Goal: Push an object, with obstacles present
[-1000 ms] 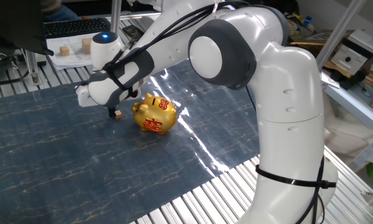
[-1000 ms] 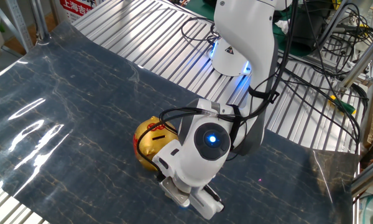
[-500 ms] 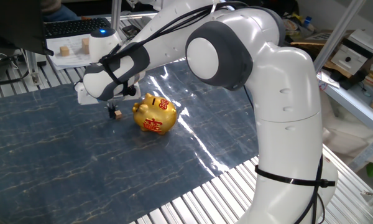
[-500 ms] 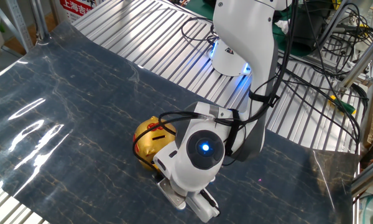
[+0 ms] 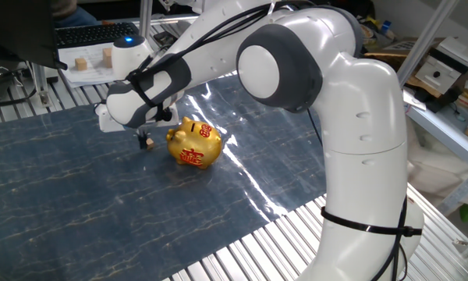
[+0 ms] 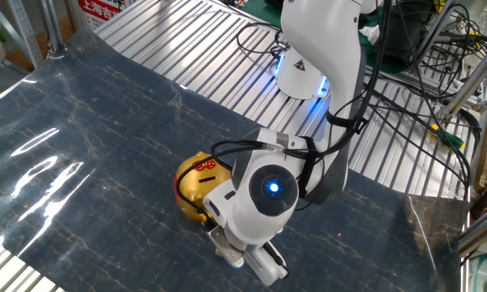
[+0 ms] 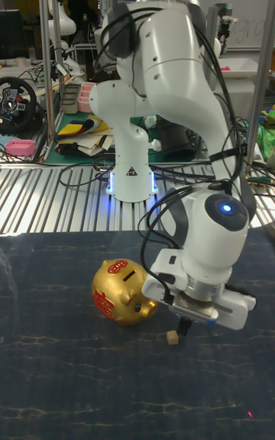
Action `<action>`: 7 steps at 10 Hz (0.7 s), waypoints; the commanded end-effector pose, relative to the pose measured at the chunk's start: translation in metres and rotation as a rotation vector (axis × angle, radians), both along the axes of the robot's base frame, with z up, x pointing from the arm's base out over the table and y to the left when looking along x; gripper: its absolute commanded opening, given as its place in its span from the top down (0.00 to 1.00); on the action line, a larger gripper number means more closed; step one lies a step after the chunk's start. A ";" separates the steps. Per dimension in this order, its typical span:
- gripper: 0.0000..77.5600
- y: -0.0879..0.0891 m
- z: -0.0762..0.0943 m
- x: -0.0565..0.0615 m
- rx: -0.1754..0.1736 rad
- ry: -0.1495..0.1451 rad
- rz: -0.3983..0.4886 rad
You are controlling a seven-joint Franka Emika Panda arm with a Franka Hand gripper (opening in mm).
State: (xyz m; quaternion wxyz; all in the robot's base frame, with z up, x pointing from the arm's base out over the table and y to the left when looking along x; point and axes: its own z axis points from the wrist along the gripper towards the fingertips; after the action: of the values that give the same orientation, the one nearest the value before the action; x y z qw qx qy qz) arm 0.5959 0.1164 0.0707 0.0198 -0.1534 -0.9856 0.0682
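Since half a second earlier, your jaws [image 7: 184,325] stayed about level, closed and empty, touching the cube [image 7: 174,338] at lower centre of the tall view, just beside the pig [image 7: 122,292]. You'd barely moved the cube; the push remained to do.

A dark blue marbled mat [image 5: 78,195] covers the ribbed metal table [image 6: 187,57] and shines under the light. Behind are a keyboard [image 5: 93,33], cables [image 6: 438,49], a steering wheel [image 7: 17,100] and metal shelves [image 5: 444,117].
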 end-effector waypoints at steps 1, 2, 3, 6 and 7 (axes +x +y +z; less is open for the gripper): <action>1.00 -0.002 -0.002 0.000 -0.018 -0.009 0.001; 1.00 -0.003 -0.002 0.000 -0.022 -0.009 0.003; 1.00 -0.004 -0.005 -0.003 -0.031 -0.013 0.005; 1.00 -0.007 -0.006 -0.002 -0.048 -0.015 0.013; 1.00 -0.009 -0.007 -0.001 -0.048 -0.016 0.015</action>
State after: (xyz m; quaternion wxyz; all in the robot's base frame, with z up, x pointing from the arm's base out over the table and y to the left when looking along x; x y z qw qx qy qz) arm 0.5917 0.1115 0.0628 0.0119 -0.1499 -0.9849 0.0858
